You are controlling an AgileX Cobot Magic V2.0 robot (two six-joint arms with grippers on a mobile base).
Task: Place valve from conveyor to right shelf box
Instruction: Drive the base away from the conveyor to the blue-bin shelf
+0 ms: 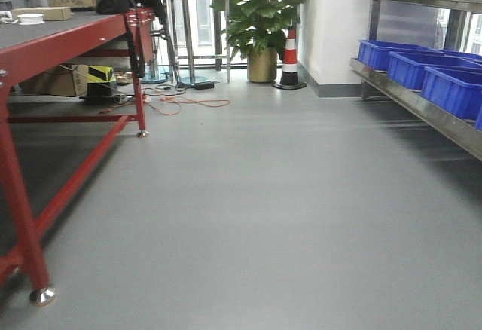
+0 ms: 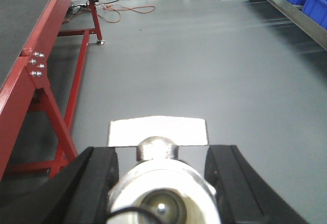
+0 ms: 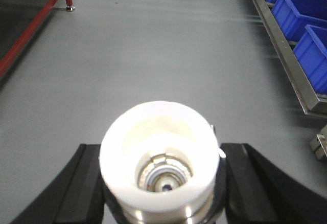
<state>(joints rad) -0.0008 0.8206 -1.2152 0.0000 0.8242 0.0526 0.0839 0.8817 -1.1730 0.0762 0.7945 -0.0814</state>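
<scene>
Two valves are in hand, one per arm. Nearest the lens, the left fingers (image 2: 94, 183) pinch a valve (image 2: 161, 198) by its flanks, with the white cap toward the camera and the round silvery stem on top. The right fingers (image 3: 255, 183) pinch a second valve (image 3: 158, 152) the same way, its open white cap facing out. Neither valve touches anything else, and both hang over bare grey floor (image 1: 263, 209). I judge this to be the carry leg, with the drop not yet begun. Doing it well means a firm squeeze and level wrists, since the smooth round caps could roll out of a flat grip. Further out, the red-legged counter (image 1: 68, 40) runs along the left and the right shelf (image 1: 422, 108) along the right, with blue boxes (image 1: 452, 89) behind its steel rail. The base should swing right and close in square to the rail. Each valve should clear the box wall before its fingers spread. An orange cable (image 1: 188, 104) lies farthest off; steer short of it.
</scene>
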